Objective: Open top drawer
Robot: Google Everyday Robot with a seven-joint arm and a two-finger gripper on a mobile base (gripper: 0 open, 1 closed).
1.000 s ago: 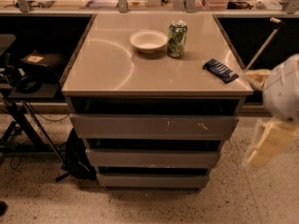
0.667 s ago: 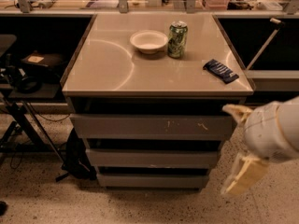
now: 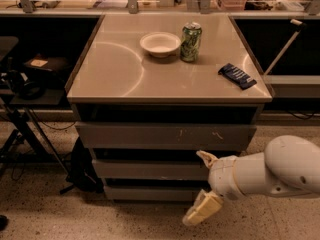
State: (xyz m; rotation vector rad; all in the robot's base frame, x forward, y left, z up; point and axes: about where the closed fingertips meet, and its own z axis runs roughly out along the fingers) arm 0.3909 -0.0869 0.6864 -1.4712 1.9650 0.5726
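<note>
While the top drawer (image 3: 150,135) is seen just under the tabletop (image 3: 115,79), looking shut, the gripper (image 3: 204,183) is parked lower down, in front of the two smaller drawers (image 3: 145,169) and right of centre. Its fingers (image 3: 202,210) are spread wide apart, one pointing up and one down, and nothing is held between them. The upper fingertip is seen just below the top drawer's bottom edge, under the pale scratches (image 3: 216,134); whether it's touching can't be told. Up top, a bowl (image 3: 160,44), a can (image 3: 190,42) and a dark packet (image 3: 237,76) are laid out, well clear of the gripper.
</note>
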